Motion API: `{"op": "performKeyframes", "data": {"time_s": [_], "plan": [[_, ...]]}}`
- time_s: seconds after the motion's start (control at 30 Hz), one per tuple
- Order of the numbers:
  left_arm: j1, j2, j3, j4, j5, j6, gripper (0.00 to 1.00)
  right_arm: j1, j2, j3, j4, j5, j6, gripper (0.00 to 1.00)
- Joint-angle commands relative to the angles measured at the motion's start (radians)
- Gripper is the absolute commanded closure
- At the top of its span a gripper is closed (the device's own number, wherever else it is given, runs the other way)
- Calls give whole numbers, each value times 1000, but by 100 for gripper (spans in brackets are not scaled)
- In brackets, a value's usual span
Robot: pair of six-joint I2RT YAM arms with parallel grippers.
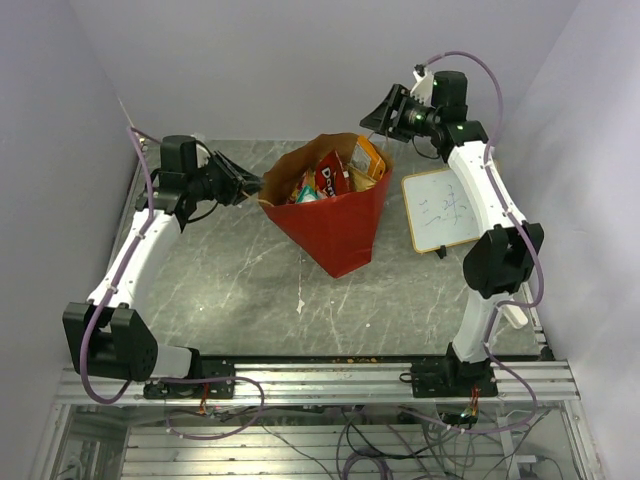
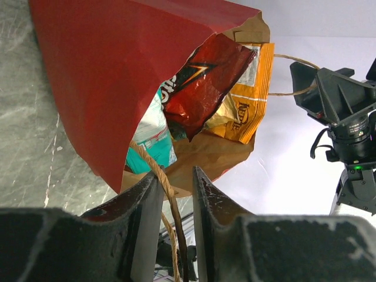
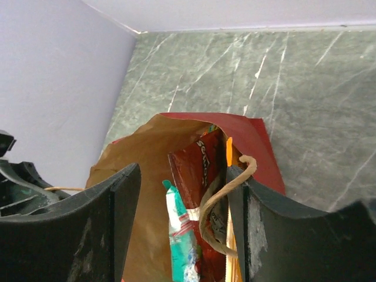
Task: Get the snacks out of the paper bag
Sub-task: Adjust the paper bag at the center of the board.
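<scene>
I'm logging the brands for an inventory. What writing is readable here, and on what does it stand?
"Dor...": white logo on the red packet; the rest is hidden in the paper bag.
Too blurred to read: the brown logo on the orange packet.
Too small to read: the print on the teal packet.
Illegible: blue handwriting on the whiteboard.

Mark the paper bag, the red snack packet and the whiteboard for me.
paper bag (image 1: 336, 226), top view, red outer wall.
red snack packet (image 2: 202, 82), left wrist view, printed front.
whiteboard (image 1: 432, 226), top view, white face.
</scene>
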Motion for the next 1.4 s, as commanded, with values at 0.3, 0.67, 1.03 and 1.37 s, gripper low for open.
{"op": "performKeyframes", "data": {"time_s": [0.3, 0.67, 1.03, 1.37], "plan": [[1, -8, 143, -104, -104, 78, 92, 139, -17, 133, -78, 2, -94, 91], [334, 106, 572, -481, -62, 348, 93, 406, -91, 84, 124, 44, 130, 100], [397, 314, 864, -641, 42, 511, 93, 642, -129, -182, 230, 8, 118, 98], [266, 158, 609, -457, 149, 501, 93, 677, -234, -429, 75, 14, -90, 93]]}}
